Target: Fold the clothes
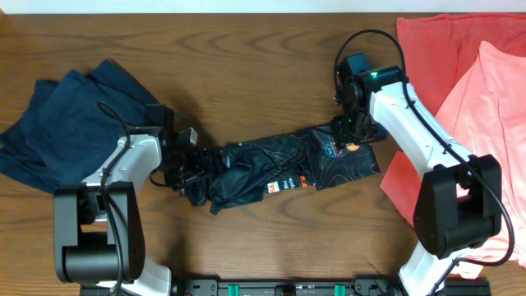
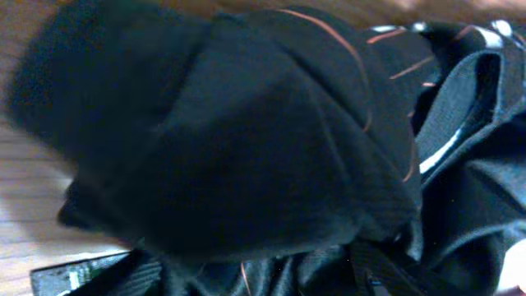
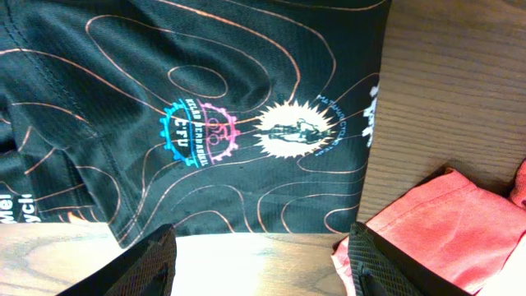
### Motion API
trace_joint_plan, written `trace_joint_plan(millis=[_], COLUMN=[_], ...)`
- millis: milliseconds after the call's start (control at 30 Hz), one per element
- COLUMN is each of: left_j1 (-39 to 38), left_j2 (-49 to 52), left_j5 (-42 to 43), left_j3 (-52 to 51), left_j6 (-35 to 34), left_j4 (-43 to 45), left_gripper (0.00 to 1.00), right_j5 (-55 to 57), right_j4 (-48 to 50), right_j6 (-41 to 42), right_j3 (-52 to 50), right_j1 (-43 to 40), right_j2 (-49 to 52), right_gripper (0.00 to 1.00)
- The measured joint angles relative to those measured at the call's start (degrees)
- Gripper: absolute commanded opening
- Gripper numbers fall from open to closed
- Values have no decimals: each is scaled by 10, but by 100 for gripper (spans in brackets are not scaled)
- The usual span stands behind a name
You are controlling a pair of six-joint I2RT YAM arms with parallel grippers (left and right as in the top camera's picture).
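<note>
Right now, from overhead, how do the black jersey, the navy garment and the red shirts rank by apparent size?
Largest: the red shirts, though the frame cuts them off.
Then the navy garment and the black jersey, which look about alike. The jersey is bunched up, so I won't rank those two.

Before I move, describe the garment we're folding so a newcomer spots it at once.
At the centre of the table lies a bunched black jersey. Unlike the navy garment on its left and the coral shirts on its right, it carries thin orange contour lines and printed logos.
</note>
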Motion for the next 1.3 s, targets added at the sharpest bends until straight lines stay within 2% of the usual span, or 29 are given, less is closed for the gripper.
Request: trace_joint_plan(millis=[67, 167, 200, 400, 600, 733, 867, 967, 1067, 1300], left_j1=[0, 0, 0, 19, 105, 170, 186, 158, 91, -129], left_j2=[0, 1, 1, 1, -13, -64, -110, -139, -158, -135], left_j5=[11, 19, 21, 28, 32, 32, 37, 62, 82, 78], left_j3=[-5, -9, -9, -9, 21, 54, 94, 115, 119, 119], left_j6=[1, 1, 1, 4, 4, 4, 3, -6, -30, -118], left_j4=[1, 7, 11, 17, -33, -85, -131, -138, -117, -3], left_gripper=[41, 8, 6, 6, 6, 6, 6, 6, 6, 6], right_j5=[0, 0, 0, 5, 12, 18, 21, 22, 22, 22], right_j4=[0, 0, -1, -11, -12, -28, -40, -40, -40, -41], right_j6=[0, 0, 0, 10, 16, 2, -9, -12, -15, -16], right_j3=[0, 0, 0, 0, 0, -1, -1, -1, -2, -2], right_j1=[0, 0, 0, -5, -57, -111, -141, -152, -156, -156], right_j2=[0, 0, 0, 0, -5, -20, -25, -25, -25, -25], right_gripper=[65, 64, 63, 60, 61, 63, 63, 63, 63, 63])
